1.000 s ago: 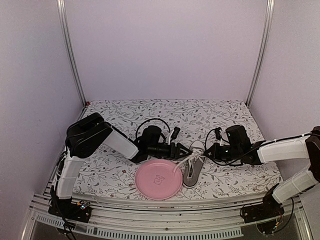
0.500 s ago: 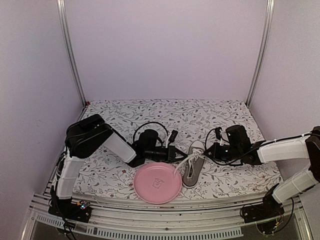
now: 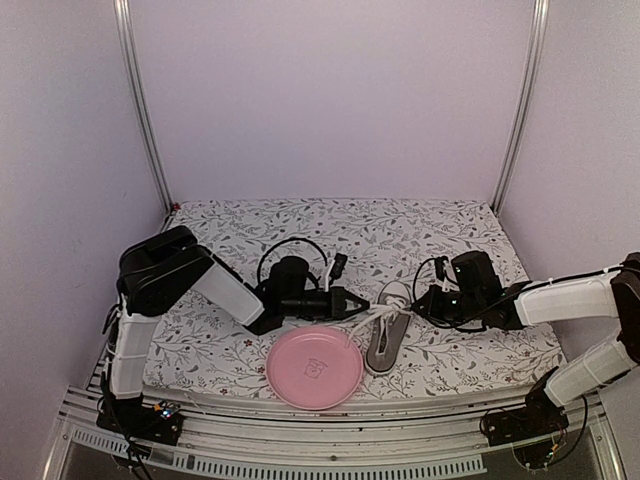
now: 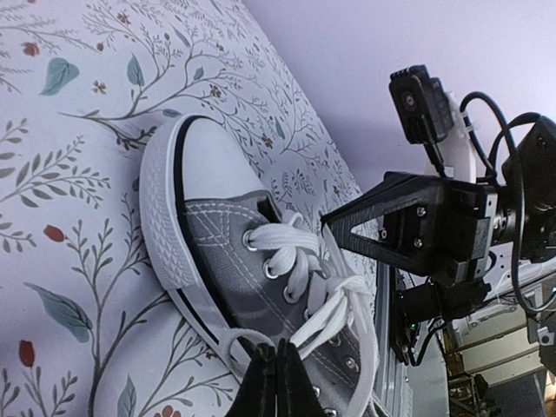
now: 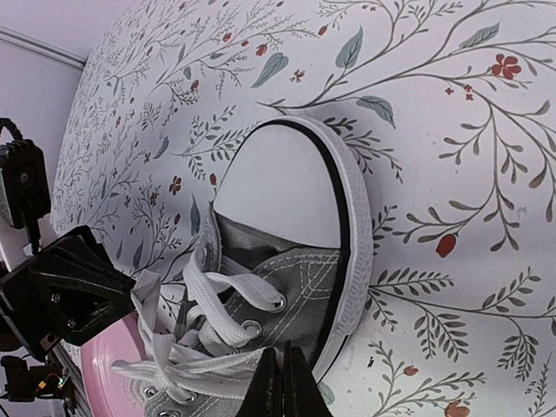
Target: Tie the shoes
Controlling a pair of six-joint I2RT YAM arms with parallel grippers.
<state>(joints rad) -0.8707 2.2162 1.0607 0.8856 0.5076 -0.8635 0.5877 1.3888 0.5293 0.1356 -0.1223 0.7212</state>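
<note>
The grey shoe [image 3: 386, 338] with a white toe cap lies on the floral cloth, toe pointing to the back, between my two grippers. My left gripper [image 3: 357, 304] is at its left side, fingers pressed together on a white lace [image 4: 340, 304] that runs from the knot to the tips [image 4: 278, 351]. A small lace loop curls beside them. My right gripper [image 3: 416, 303] is at the shoe's right side, shut [image 5: 285, 358] on another lace strand [image 5: 213, 367] stretched across the eyelets. The shoe's heel is out of both wrist views.
A pink plate [image 3: 315, 368] lies just left of the shoe's heel, near the table's front edge [image 3: 330, 405]. Metal posts [image 3: 140, 110] and lilac walls close in the back and sides. Black cables loop over the left wrist [image 3: 290, 255].
My left gripper has shut on the lace and drawn back a little to the left. The right arm has held still.
</note>
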